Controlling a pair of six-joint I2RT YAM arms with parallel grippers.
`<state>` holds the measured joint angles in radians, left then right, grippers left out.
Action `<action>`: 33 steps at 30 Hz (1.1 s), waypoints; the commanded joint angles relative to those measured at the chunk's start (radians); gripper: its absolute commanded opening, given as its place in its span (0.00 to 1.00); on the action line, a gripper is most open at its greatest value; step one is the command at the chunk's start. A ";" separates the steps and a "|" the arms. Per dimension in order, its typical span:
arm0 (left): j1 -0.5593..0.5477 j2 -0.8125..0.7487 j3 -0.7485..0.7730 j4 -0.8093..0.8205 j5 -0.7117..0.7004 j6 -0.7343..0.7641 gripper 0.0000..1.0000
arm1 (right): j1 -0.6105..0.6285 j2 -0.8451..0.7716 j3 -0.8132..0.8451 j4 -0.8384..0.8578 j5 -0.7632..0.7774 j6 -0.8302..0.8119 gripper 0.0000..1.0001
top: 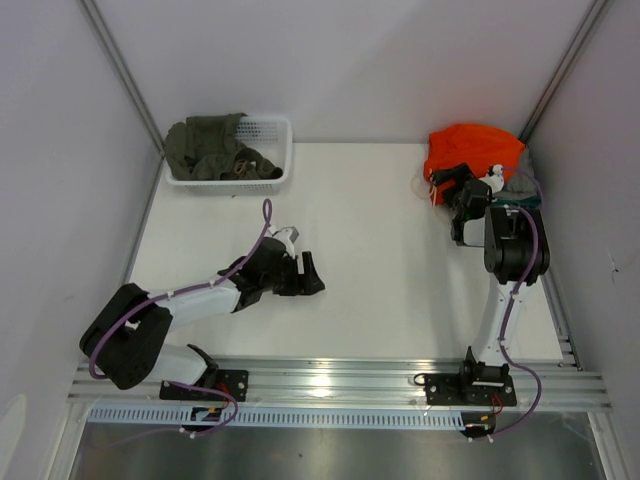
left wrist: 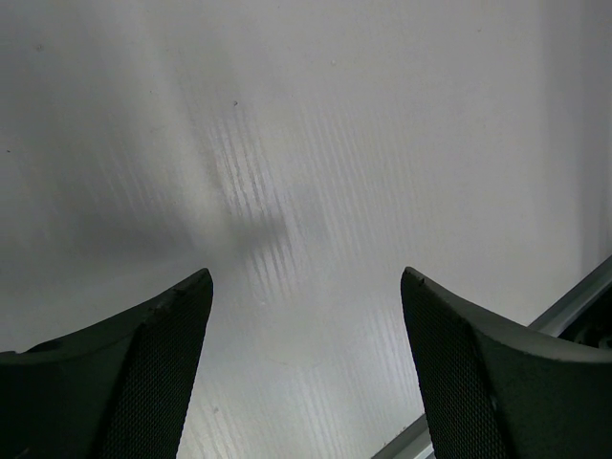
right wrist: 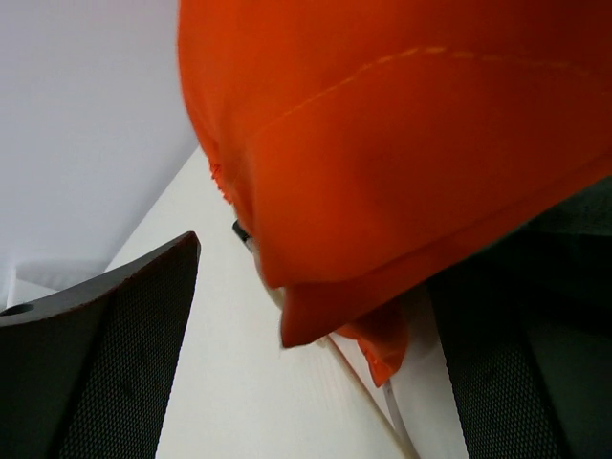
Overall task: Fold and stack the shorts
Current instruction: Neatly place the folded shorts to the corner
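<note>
So the big bright orange fabric shorts (top: 475, 150) sit in a bunched heap at about 1 o'clock on the white surface (top: 370, 250), right in the far corner. They're partly on top of a dark grey-teal garment (top: 520, 188) that pokes out at their 4 o'clock side.

The right arm (top: 515, 245) reaches up to the near edge of that heap. Its jaws stand wide apart. From the right wrist camera, the orange fabric (right wrist: 402, 143) hangs down into the gap between the two black mesh-faced fingers (right wrist: 105, 354). It fills the view from 12 to 3 o'clock, and its lower fold sits much closer to the right-hand finger than to the left one. Neither finger looks pressed onto the cloth, so nothing's gripped.

The left arm (top: 200, 300) lies low across the surface at roughly 8 o'clock. Its jaws are also spread wide, with only bare surface between them, well apart from the shorts.

A white plastic lattice basket (top: 283, 150) sits at 11 o'clock with a crumpled olive-green garment (top: 210, 148) in it.
</note>
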<state>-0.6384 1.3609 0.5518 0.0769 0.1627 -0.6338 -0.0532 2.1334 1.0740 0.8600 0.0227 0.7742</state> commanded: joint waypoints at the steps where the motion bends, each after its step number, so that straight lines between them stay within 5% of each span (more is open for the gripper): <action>1: -0.007 -0.023 0.034 -0.002 -0.011 0.028 0.82 | 0.012 0.033 0.052 0.076 0.080 0.051 0.99; 21: -0.007 0.021 0.056 -0.011 -0.003 0.034 0.82 | 0.092 0.198 0.213 0.221 0.295 0.307 0.99; 33: -0.007 0.037 0.074 -0.015 0.000 0.037 0.82 | 0.075 0.201 0.285 0.145 0.381 0.369 0.91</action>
<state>-0.6384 1.3945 0.5873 0.0555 0.1616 -0.6193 0.0360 2.3192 1.2949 0.9649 0.3332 1.1084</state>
